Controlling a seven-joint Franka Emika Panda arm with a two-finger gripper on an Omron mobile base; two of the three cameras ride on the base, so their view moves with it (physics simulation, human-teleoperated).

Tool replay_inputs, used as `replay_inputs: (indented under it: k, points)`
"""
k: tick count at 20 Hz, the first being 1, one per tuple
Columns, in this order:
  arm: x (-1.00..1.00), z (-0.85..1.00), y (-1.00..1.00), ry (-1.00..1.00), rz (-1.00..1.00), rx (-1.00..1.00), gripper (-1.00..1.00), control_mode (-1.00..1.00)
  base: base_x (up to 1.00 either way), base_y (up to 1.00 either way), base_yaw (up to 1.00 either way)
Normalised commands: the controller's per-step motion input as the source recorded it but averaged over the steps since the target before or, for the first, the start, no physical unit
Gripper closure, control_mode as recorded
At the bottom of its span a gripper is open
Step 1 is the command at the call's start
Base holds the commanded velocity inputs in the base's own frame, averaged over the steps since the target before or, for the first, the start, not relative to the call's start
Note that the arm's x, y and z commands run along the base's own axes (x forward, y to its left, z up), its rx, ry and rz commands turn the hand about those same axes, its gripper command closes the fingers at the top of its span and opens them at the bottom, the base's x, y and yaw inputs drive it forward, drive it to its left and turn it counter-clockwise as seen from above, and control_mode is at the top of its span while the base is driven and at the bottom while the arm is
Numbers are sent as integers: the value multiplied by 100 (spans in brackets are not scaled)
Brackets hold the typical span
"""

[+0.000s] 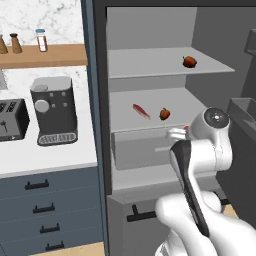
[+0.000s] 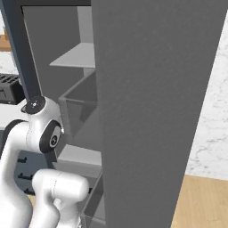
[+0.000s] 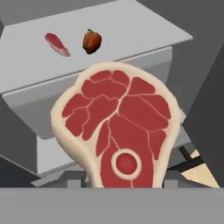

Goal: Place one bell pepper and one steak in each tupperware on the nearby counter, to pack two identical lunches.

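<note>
Clamped in the pincer [image 3: 127, 186] by its lower edge, the steak [image 3: 118, 127] could slip or snag the fridge door [image 2: 156, 111] swinging toward the bench [image 1: 30, 160].

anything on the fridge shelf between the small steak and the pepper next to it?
Nothing: bare shelf separates the small steak from the bell pepper, clearest in the hand view; the left base view agrees.

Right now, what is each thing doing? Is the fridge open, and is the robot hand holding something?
Fridge: door open.
Gripper: shut on the big steak.
Big steak: held up, in front of the fridge.
Small steak: lying on the middle shelf.
Pepper: sitting on the middle shelf.
Other pepper: sitting on the upper shelf.
</note>
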Motion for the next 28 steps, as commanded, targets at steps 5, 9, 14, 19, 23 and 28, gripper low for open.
replay_inputs:
  k: [5, 9, 14, 19, 23, 28]
  points:
    - [-5, -27, 0, 0, 0, 15, 100, -100, 0, 0, 0]
    - [0, 0, 0, 0, 0, 0, 100, -100, 0, 0, 0]
    - [-29, -1, 7, -1, 0, 0, 100, -100, 0, 0, 0]
    - [0, 0, 0, 0, 0, 0, 100, 100, -73, 66, 1]
    - [0, 0, 0, 0, 0, 0, 100, 100, -52, 100, 2]
    - [0, 0, 0, 0, 0, 0, 100, 100, -3, 100, 0]
